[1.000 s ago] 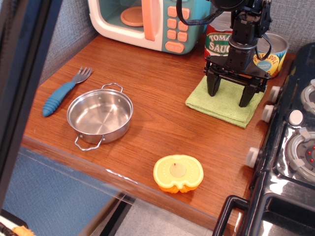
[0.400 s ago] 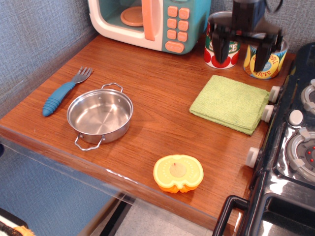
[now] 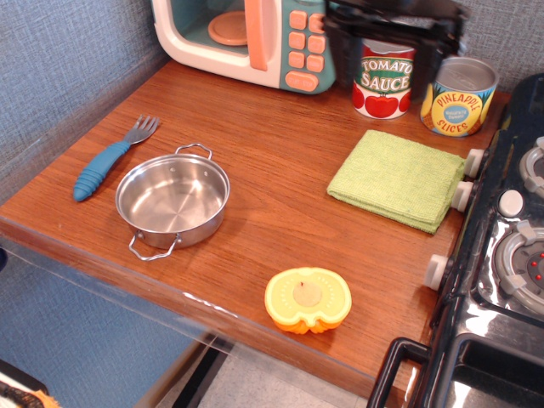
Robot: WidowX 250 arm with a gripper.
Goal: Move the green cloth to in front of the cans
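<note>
Since green cloth (image 3: 398, 179) lies flat on counter (image 3: 272, 212) just in front of tomato sauce can (image 3: 383, 77) and pineapple slices can (image 3: 459, 96), looks done; nothing left but retreat. Claw (image 3: 395, 34) blurred at top edge above cans, apparently spread, holding nothing. Count: 2 cans, 1 cloth, 1 steel pan (image 3: 172, 201), 1 fork (image 3: 113, 156), 1 toy microwave (image 3: 255, 38), 1 orange pumpkin toy (image 3: 308, 299).

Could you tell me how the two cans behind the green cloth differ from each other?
The Tomato Sauce can is red, white and green; the Pineapple Slices can is yellow and blue. The Tomato Sauce can stands nearer the toy microwave, the Pineapple Slices can nearer the stove. Both stand upright behind the green cloth.
</note>
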